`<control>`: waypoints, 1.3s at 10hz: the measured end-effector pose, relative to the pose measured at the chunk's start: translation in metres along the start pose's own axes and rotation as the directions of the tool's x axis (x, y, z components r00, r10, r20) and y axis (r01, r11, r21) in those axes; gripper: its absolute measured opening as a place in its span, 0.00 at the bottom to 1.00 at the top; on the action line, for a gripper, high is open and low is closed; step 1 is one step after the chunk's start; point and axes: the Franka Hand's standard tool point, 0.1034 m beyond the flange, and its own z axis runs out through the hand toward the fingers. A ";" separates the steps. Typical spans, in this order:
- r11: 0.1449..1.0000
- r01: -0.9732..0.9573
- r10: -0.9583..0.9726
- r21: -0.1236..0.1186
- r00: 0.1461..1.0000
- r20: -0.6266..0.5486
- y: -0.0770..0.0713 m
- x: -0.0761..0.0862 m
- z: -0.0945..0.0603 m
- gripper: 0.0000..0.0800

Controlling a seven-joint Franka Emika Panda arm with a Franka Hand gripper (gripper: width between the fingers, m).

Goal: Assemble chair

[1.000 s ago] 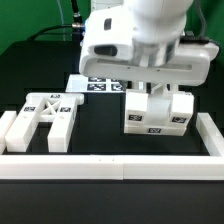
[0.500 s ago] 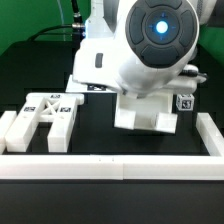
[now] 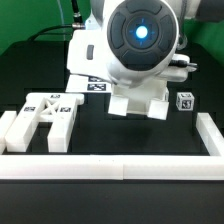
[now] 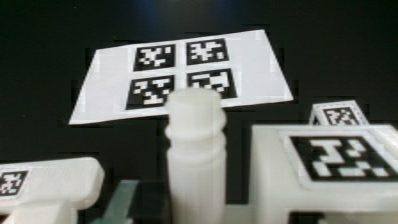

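Observation:
My gripper (image 4: pixel 192 208) is shut on a white chair part (image 3: pixel 140 104) and holds it low over the black table at the middle. In the wrist view a rounded white post (image 4: pixel 192 140) of that part rises between the jaws, with a tagged block (image 4: pixel 334 158) of it beside it. One grey finger (image 4: pixel 132 200) shows at the frame's edge. In the exterior view the arm's wrist hides the fingers. The X-braced frame (image 3: pixel 46 114) lies at the exterior view's left. A small tagged piece (image 3: pixel 184 101) stands at the exterior view's right.
The marker board (image 3: pixel 99 85) lies behind the held part and also shows in the wrist view (image 4: pixel 178 72). The long white border rail (image 3: pixel 110 166) runs along the front, with a side wall (image 3: pixel 212 130) at the exterior view's right. Another tagged part (image 4: pixel 32 186) shows in the wrist view.
The wrist has turned, so its round blue-lit face now faces the camera. The held part has shifted toward the exterior view's left, uncovering the small tagged piece at the right.

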 end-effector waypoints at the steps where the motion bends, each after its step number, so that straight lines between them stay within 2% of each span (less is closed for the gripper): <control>1: 1.000 0.000 0.000 0.000 1.000 0.000 0.000 0.000 0.000 0.32; 2: 1.000 -0.001 0.001 0.001 1.000 -0.001 0.000 0.001 0.000 0.32; 3: 1.000 -0.001 0.001 0.001 1.000 -0.003 0.001 0.001 0.000 0.40; 4: 1.000 -0.001 0.001 0.001 1.000 -0.005 0.001 0.002 0.000 0.40; 5: 1.000 -0.001 0.001 0.001 1.000 -0.005 0.001 0.002 0.000 0.66; 6: 1.000 -0.002 0.002 0.001 1.000 -0.005 0.001 0.002 0.000 0.76; 9: 1.000 -0.002 0.002 0.002 1.000 -0.004 0.001 0.002 0.000 0.81; 13: 1.000 -0.002 0.002 0.003 1.000 -0.004 0.002 0.002 0.000 0.81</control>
